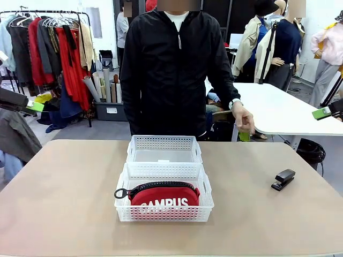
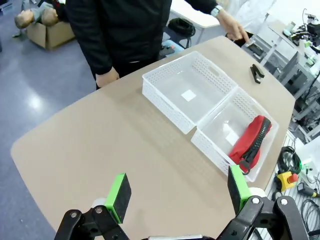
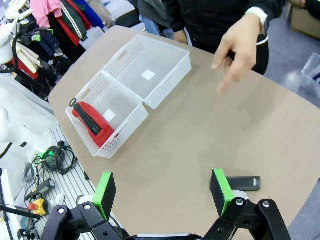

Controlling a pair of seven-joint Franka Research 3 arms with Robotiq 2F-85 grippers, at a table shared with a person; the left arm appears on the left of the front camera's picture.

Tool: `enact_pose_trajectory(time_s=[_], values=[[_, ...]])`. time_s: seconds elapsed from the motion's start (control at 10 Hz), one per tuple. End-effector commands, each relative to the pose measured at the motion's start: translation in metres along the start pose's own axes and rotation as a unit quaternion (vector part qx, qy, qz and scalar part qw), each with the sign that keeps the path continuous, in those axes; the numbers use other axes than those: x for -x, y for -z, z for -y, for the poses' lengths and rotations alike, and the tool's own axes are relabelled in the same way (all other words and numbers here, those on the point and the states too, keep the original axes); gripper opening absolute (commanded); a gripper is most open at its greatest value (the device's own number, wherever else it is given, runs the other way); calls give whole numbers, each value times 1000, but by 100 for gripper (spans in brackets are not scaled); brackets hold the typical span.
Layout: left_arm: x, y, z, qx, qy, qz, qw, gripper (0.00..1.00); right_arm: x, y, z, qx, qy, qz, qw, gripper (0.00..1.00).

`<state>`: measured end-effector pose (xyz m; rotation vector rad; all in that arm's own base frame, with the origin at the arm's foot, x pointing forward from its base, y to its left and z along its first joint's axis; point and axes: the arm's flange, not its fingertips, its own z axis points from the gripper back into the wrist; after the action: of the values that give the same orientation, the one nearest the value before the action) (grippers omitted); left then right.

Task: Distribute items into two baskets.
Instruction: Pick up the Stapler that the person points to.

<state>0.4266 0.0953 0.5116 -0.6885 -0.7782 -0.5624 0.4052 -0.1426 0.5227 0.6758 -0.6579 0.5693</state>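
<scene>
I'd call this half done. The red pouch (image 1: 163, 195) lies in the near basket (image 1: 206, 193). The far basket (image 1: 164, 143) looks empty, though I can make out a pale patch on its floor. The stapler (image 3: 245, 183) lies on the table well beyond the right gripper (image 3: 163, 191), outside the jaws. That gripper and the left gripper (image 2: 179, 194) both stand wide open, holding nothing. Both baskets sit well ahead of the left jaws. Getting the stapler into the far basket is probably what remains.

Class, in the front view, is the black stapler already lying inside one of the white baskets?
No, the stapler lies on the bare table, off to the right of both baskets.
</scene>
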Motion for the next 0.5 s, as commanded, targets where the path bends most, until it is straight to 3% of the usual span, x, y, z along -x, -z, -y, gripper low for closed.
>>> enact_pose_trajectory(time_s=[0.0,0.4], values=[[0,-1,-1,-2,1,0,1000,100,-2,0,-1,-1,-4,4,1000,100],[0,-1,-1,-2,1,0,1000,100,-2,0,-1,-1,-4,4,1000,100]])
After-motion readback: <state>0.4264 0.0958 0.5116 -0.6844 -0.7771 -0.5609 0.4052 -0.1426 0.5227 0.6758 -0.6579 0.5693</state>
